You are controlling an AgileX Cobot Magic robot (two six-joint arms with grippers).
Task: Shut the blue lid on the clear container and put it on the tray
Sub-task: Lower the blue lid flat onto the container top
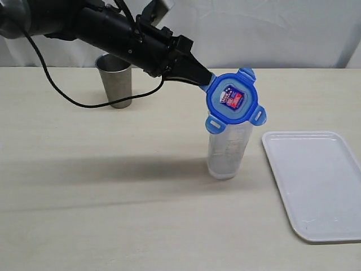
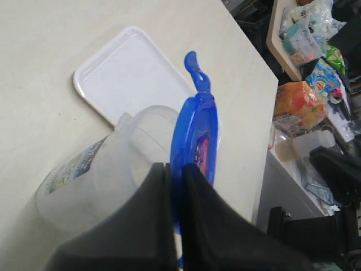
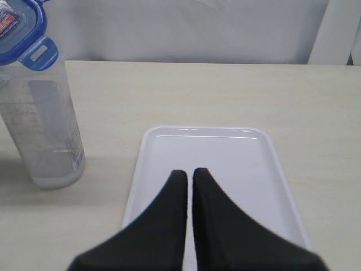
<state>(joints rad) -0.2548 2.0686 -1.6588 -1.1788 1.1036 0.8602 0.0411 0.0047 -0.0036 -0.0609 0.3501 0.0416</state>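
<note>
Left tool (image 1: 206,80) is clamping the tilted bright blue plastic lid (image 1: 233,100), so pressing crooked is risking toppling the tall clear plastic container (image 1: 228,151).

The exterior camera overlooked the pale desk (image 1: 113,214) from farther off; wrist cameras sat close behind the left pincer (image 2: 176,166) and right pincer (image 3: 189,172). All shared the flat white plastic tray (image 1: 316,180).

The blue lid (image 1: 232,100), a rounded square with four tabs and a central label, tilts steeply against the rim of the clear container (image 1: 227,151), not seated. The container stands upright on the table (image 1: 113,197), just beside the flat white tray (image 1: 316,186), apart.
</note>
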